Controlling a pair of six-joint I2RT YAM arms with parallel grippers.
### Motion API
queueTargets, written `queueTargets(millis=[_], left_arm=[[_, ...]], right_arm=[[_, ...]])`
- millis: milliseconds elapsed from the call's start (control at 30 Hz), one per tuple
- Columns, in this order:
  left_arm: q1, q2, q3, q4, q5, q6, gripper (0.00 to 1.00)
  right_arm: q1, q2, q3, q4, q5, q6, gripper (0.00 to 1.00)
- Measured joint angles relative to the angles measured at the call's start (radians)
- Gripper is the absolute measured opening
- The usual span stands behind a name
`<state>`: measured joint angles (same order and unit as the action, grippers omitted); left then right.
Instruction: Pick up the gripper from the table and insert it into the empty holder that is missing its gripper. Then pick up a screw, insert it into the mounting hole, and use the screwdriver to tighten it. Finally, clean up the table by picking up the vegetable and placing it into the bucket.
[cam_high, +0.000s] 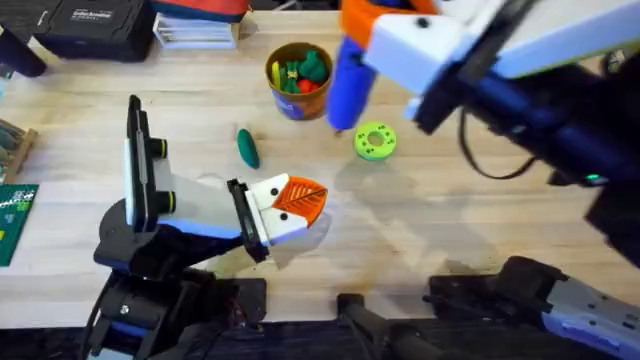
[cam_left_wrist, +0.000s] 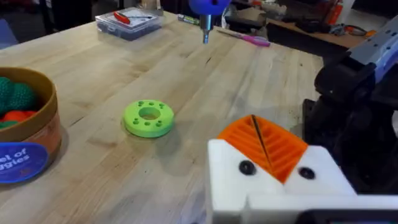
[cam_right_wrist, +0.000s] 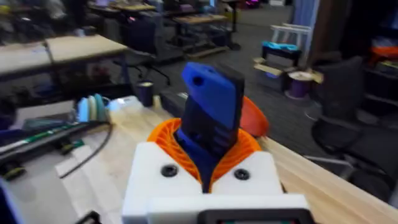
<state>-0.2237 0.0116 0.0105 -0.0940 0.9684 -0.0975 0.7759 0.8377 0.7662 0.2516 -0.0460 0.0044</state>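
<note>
The light wooden table (cam_high: 420, 230) carries everything, its grain running across the overhead view. Along its far edge sit a black case (cam_high: 85, 25) at the far left corner and a stack of flat boxes (cam_high: 200, 25) beside it; a green circuit board (cam_high: 12, 222) lies at the left edge. The right wrist view looks out past the table into a workshop room with other benches, a dark floor and an office chair (cam_right_wrist: 348, 149); the left wrist view shows a clear plastic box (cam_left_wrist: 129, 22) and a pink pen (cam_left_wrist: 249, 38) near the table's far side.

The right arm rises close under the camera, large and blurred, and its right gripper (cam_high: 365, 35) hangs above the far middle of the table. Its orange ribbed pads pinch the blue screwdriver (cam_high: 348, 85), which points tip down toward the wood; in the right wrist view the blue body (cam_right_wrist: 208, 118) stands clamped between the pads.

The left arm comes up from the near left corner, and its left gripper (cam_high: 300, 200) lies low over the middle of the table. In the left wrist view its orange ribbed pads (cam_left_wrist: 277, 149) are pressed together with nothing between them.

The bucket (cam_high: 299, 80) stands near the far edge, left of the screwdriver, with toy vegetables already inside. The lime-green disc (cam_high: 375, 141) lies just right of the screwdriver tip. The vegetable (cam_high: 247, 147), dark green and elongated, lies on the wood between the bucket and the left gripper, apart from both.
</note>
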Motion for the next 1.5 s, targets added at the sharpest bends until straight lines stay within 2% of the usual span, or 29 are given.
queueTargets(millis=[233,467,733,1067,1500], left_arm=[[0.0,0.0,0.0,0.0,0.0,0.0,0.004],[0.0,0.0,0.0,0.0,0.0,0.0,0.004],[0.0,0.0,0.0,0.0,0.0,0.0,0.004],[0.0,0.0,0.0,0.0,0.0,0.0,0.004],[0.0,0.0,0.0,0.0,0.0,0.0,0.004]], right_arm=[[0.144,0.097,-0.003,0.142,0.0,0.033,0.025],[0.211,0.134,-0.004,0.16,0.0,0.057,0.025],[0.229,0.154,-0.005,0.185,-0.002,0.071,0.025],[0.236,0.213,-0.005,0.203,-0.065,0.041,0.025],[0.236,0.214,-0.005,0.199,-0.068,0.025,0.025]])
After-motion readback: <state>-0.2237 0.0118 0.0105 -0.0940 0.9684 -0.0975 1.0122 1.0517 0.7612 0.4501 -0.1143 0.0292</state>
